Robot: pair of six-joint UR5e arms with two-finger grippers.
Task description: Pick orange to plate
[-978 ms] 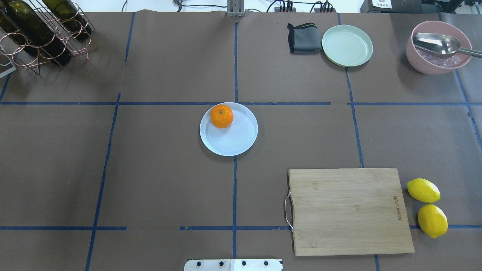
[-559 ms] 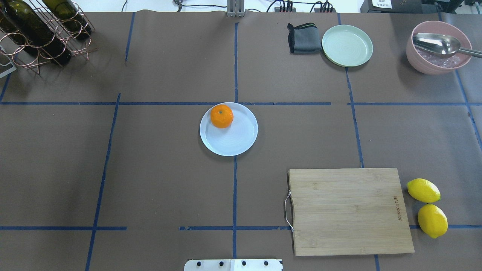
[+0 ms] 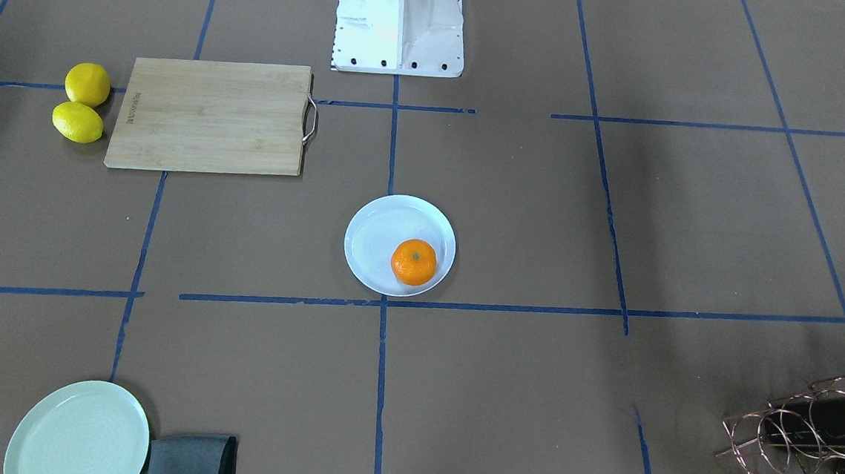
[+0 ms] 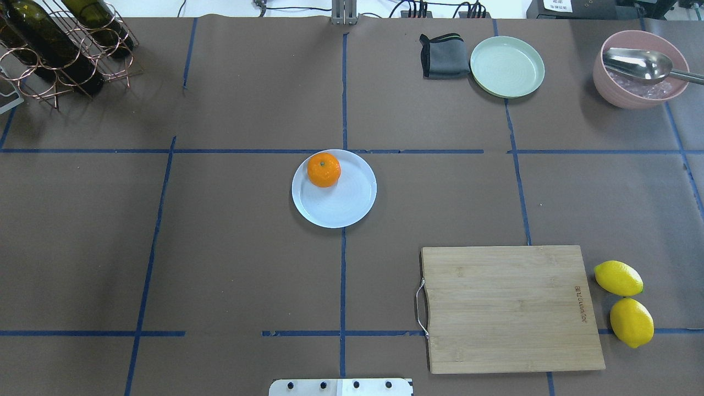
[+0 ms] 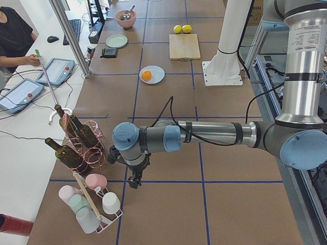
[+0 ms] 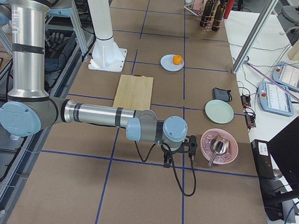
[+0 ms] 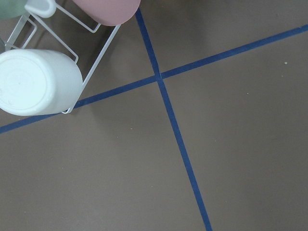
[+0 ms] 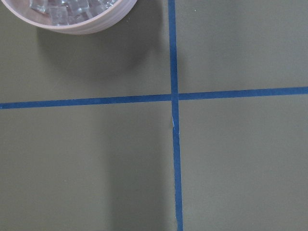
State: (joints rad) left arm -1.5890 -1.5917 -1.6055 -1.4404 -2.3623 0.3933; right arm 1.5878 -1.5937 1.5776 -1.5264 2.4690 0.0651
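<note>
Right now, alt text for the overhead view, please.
The orange sits on the pale plate mid-view, toward its far left rim. A cutting board and two lemons lie at near right.

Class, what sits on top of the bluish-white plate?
Only the orange rests on the plate, off-centre near its rim. The plate surface under the orange is covered.

Left pincer (image 5: 134, 181), right pincer (image 6: 167, 163): jaws open

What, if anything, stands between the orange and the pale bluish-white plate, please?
Nothing visible does. The orange already rests on the plate, off-centre, close to the rim on the side away from the robot and slightly toward its left.
</note>
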